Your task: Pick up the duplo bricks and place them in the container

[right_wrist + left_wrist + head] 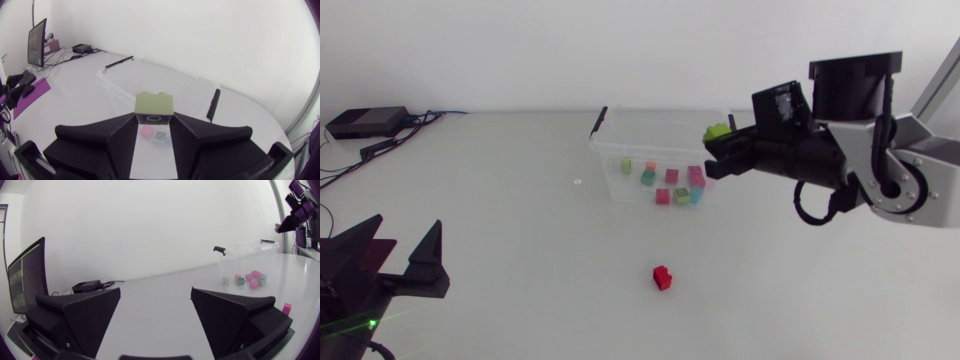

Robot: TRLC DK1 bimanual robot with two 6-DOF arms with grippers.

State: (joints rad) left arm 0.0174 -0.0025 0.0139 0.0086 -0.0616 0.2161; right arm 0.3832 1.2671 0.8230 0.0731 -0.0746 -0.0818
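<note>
My right gripper hangs over the right end of the clear plastic container and is shut on a light green duplo brick. Several coloured bricks lie inside the container. One red brick lies alone on the table, in front of the container. My left gripper stays at the near left, open and holding nothing, far from the bricks.
A black box with cables sits at the table's far left corner. A tiny white scrap lies left of the container. The container's black handle clips stick out at its ends.
</note>
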